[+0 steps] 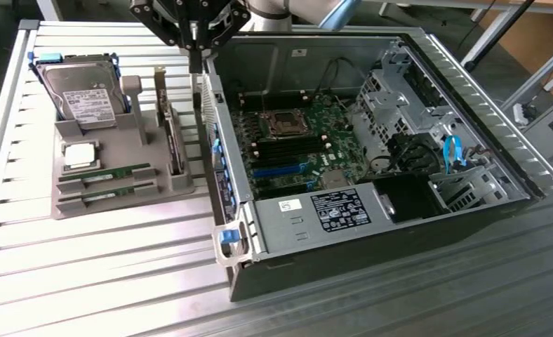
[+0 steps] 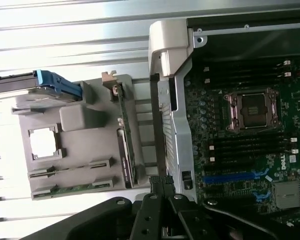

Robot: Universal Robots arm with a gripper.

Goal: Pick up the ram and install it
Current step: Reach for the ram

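gripper (image 1: 195, 67) fully closed and empty at top of frame, over the gap between grey tray (image 1: 159, 188) and open PC case (image 1: 257, 60); ram (image 1: 105, 173) slotted in tray, centre-left, beside its twin (image 1: 108, 197).

Can't read the label on the hard drive (image 1: 88, 98), way too tiny. Same with the chips on the ram (image 1: 103, 175) sticks, nothing to make out. Also missing the arm (image 1: 267, 10) past the top edge in the exterior view.

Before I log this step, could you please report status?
Gripper shut, near the case wall. Both ram sticks lie in the gray tray. Nothing on them.
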